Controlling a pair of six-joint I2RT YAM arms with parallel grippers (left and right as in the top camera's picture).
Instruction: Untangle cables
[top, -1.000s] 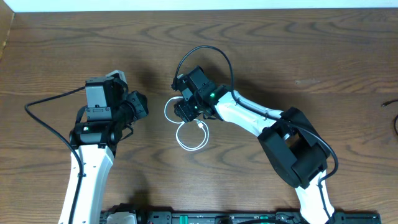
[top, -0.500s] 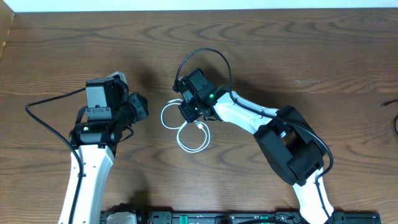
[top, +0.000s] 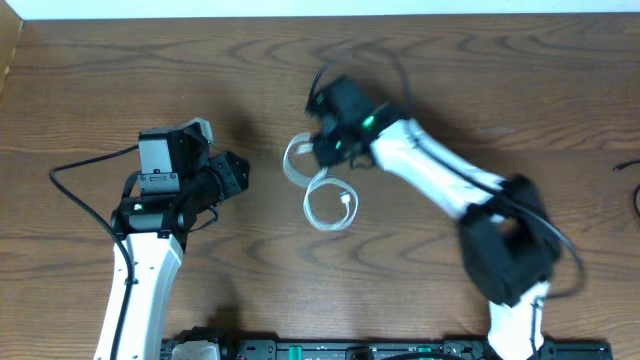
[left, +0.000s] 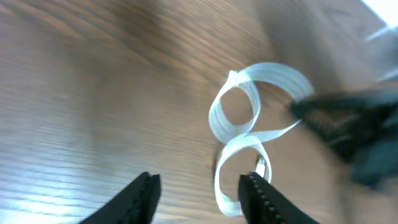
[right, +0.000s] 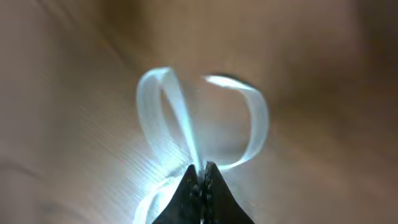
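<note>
Overhead, the cable (top: 328, 205) is held up off the table (top: 500, 90) near frame centre in two loops, one up and left of the other; the right gripper (top: 320, 153) sits at the upper loop's right edge, touching it; the left gripper (top: 240, 176) lies left of both loops, apart from them.

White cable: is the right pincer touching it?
Touching. The right wrist view shows the right pincer shut on the white cable, whose loops fan out from the tips.
</note>
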